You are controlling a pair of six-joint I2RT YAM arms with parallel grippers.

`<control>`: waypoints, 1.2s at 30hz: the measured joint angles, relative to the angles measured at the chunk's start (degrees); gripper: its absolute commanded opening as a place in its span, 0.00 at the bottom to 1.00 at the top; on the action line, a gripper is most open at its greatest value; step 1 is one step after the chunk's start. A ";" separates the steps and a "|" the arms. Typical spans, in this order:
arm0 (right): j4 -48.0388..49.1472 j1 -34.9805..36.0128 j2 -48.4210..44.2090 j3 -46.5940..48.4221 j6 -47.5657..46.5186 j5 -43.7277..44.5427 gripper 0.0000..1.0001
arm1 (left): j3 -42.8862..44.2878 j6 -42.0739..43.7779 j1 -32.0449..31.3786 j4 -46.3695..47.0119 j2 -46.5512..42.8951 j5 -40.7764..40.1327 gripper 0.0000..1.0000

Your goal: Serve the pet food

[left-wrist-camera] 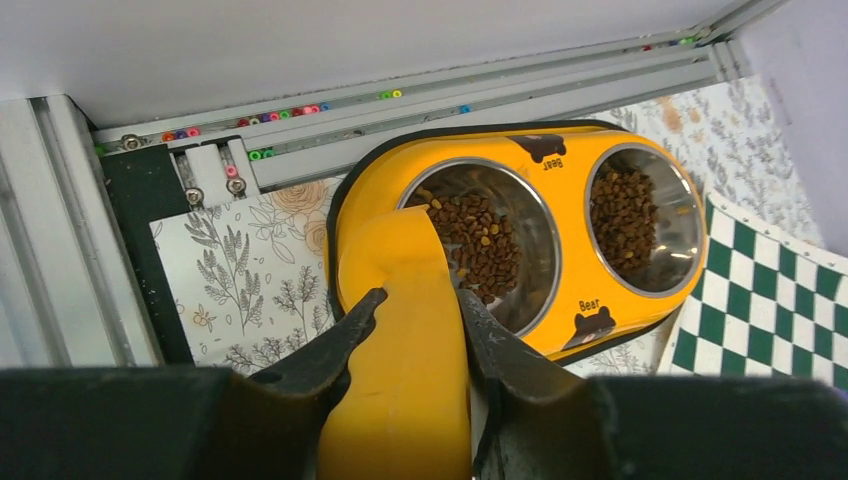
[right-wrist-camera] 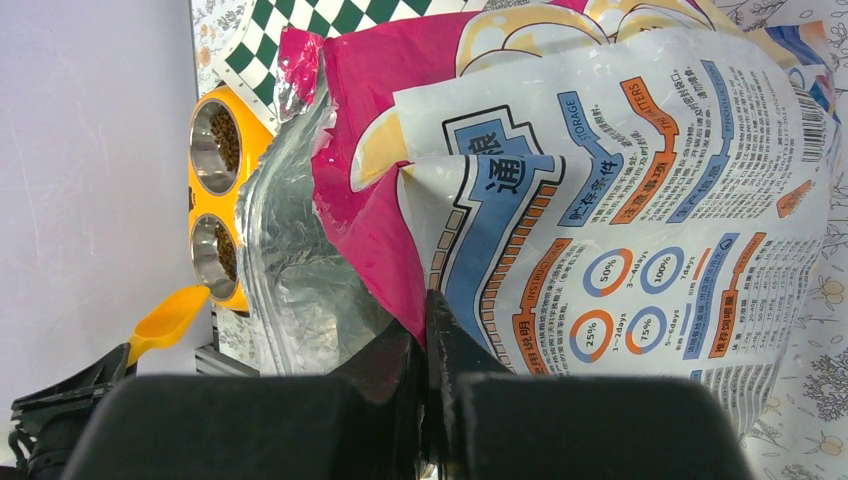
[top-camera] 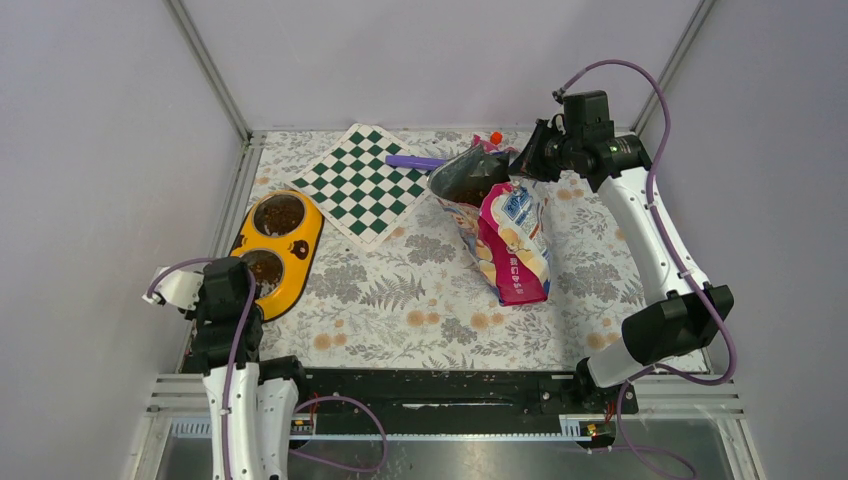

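Desk point(top-camera: 400, 300): leaf-print cloth spread under both arms.
Pet food bag point(right-wrist-camera: 640, 200): pink and blue, torn top gaping open to its silver lining; pinched at that torn edge, the rest reaching away from the right fingers.
Feeder point(left-wrist-camera: 560, 220): yellow double bowl just ahead of the left fingers.
Checked mat point(top-camera: 365, 185): green and white, beyond the feeder, between the two sets of fingers.
Scoop point(left-wrist-camera: 395, 250): yellow, its lip over the nearer bowl's rim.
Left fingers point(left-wrist-camera: 340, 345): clamped on the scoop's handle from both sides.
Right fingers point(right-wrist-camera: 385, 360): pressed together on the bag.
Kibble point(left-wrist-camera: 485, 245): brown pellets in both bowls, ahead of the left fingers; more in the bag's mouth.
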 measured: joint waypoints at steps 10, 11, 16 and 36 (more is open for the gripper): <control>0.76 0.00 -0.55 -0.85 0.39 0.02 0.00 | 1.18 5.40 0.00 2.54 2.43 2.36 0.00; 0.76 0.00 -0.55 -0.85 0.39 0.02 0.00 | 1.55 6.27 0.00 3.30 2.82 4.04 0.00; 0.76 0.00 -0.55 -0.90 0.39 -0.02 0.00 | 4.09 9.81 0.00 7.04 7.19 19.32 0.00; 2.23 -0.39 -1.27 -2.75 0.37 -1.33 0.00 | 0.39 12.94 0.00 -7.87 12.41 56.35 0.12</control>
